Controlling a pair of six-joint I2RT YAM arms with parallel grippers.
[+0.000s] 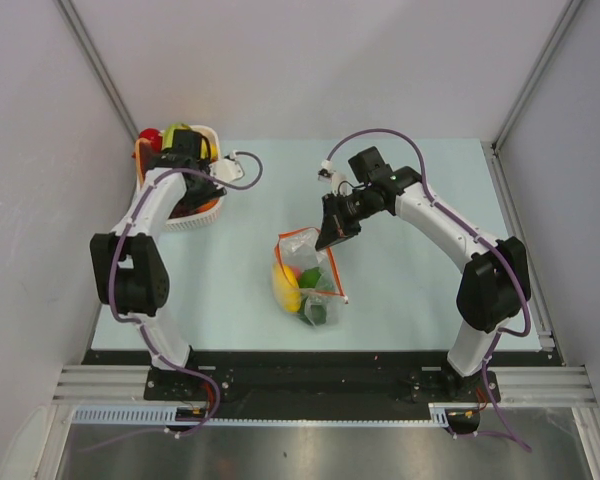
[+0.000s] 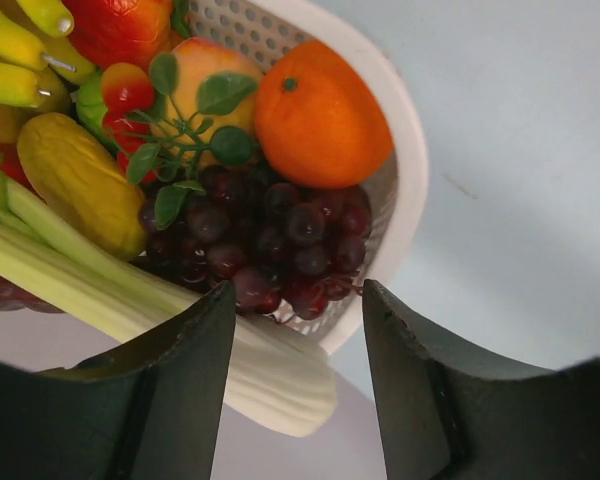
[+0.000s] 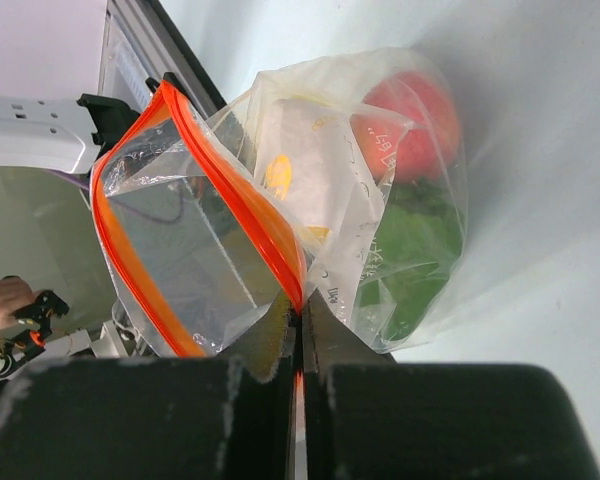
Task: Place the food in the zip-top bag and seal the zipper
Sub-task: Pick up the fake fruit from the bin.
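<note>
The zip-top bag lies mid-table with its mouth open. It holds a yellow piece, green pieces and a red-orange piece. My right gripper is shut on the orange-red zipper strip at the bag's mouth, holding that edge up. More food fills the white basket: an orange, purple grapes, a yellow piece and a long green-white stalk. My left gripper hovers over the basket, jaws apart, with the stalk's pale end between them; the right finger is not touching it.
The basket sits at the table's far left corner, beside the white side wall. A white connector on a purple cable is part of my left wrist. The table's right edge is bounded by an aluminium rail.
</note>
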